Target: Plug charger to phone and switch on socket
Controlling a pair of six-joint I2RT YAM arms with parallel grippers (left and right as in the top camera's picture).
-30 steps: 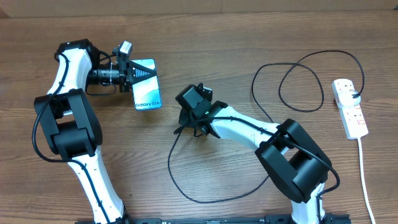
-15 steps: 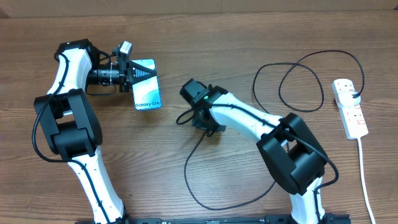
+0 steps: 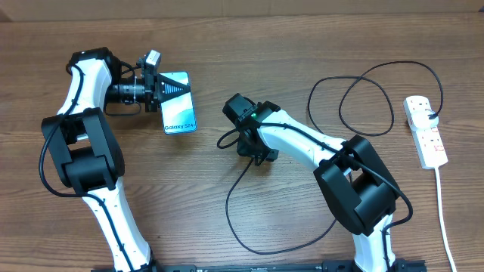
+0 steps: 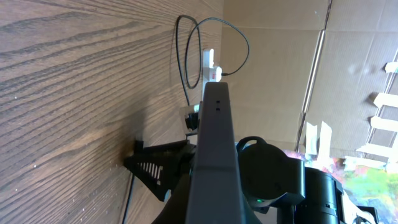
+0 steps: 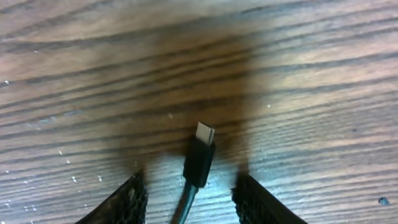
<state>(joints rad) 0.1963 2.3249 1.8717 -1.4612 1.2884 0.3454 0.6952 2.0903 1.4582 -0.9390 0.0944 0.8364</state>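
The left pincer (image 3: 168, 91) is closed on one end of the phone (image 3: 180, 113) and holds it on the left side of the wooden counter (image 3: 302, 45). The phone's blue screen faces up, and the dark "Galaxy" word is at the end away from the pincer. The left wrist view shows the phone from the side, as a thin dark edge. The right pincer (image 3: 252, 149) is near the middle of the counter, to the right of the phone and apart from it. The charger (image 3: 228, 208) is a thin black cable. It runs in a big loop below this pincer, and more of it loops near the socket (image 3: 425, 132). Its plug tip (image 5: 200, 158) pokes out between the two fingers (image 5: 127, 199), silver end first. The fingers are a narrow way apart, and wood shows on both sides of the plug. They do not pinch the cable yet. The white socket lies at the far right edge.
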